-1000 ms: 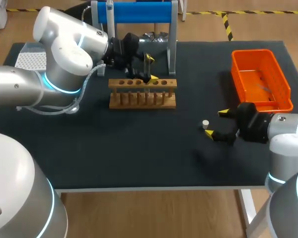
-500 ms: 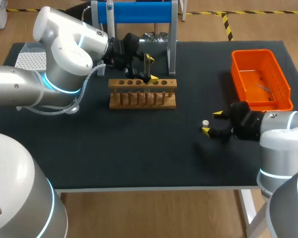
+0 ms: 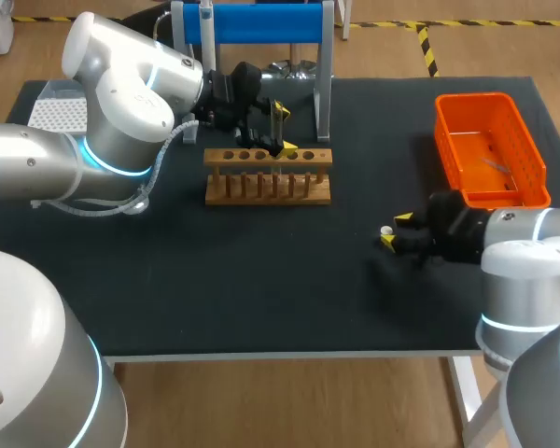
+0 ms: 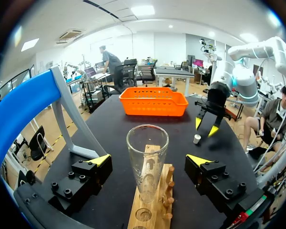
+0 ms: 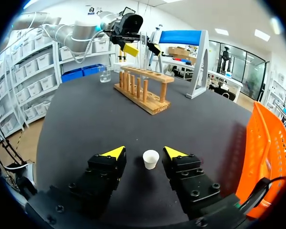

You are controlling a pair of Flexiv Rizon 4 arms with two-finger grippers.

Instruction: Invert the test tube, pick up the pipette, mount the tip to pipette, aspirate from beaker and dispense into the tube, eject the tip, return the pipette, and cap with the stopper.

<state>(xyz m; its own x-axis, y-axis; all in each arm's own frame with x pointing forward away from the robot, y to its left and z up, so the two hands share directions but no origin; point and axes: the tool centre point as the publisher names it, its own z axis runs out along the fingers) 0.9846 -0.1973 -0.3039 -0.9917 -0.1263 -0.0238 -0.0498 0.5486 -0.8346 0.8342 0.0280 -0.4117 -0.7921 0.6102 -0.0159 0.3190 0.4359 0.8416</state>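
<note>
A clear glass test tube (image 4: 147, 160) stands upright, mouth up, in the wooden rack (image 3: 268, 175). My left gripper (image 4: 149, 160) is open around the tube, with a wide gap on each side. On the black table mat at the right, a small white stopper (image 3: 385, 231) sits between the fingers of my right gripper (image 3: 390, 231). In the right wrist view the stopper (image 5: 150, 159) is centred in the right gripper (image 5: 144, 152). A narrow gap shows on each side of it, so that gripper is open.
An orange basket (image 3: 490, 149) stands at the right edge, just behind my right arm. A blue-topped stand (image 3: 252, 23) rises behind the rack. A white tip box (image 3: 56, 112) lies at the far left and a glass beaker (image 5: 104, 74) beyond the rack.
My right gripper has slid left until the stopper lies between its fingers, and the fingers have narrowed around it. The left arm has not moved.
</note>
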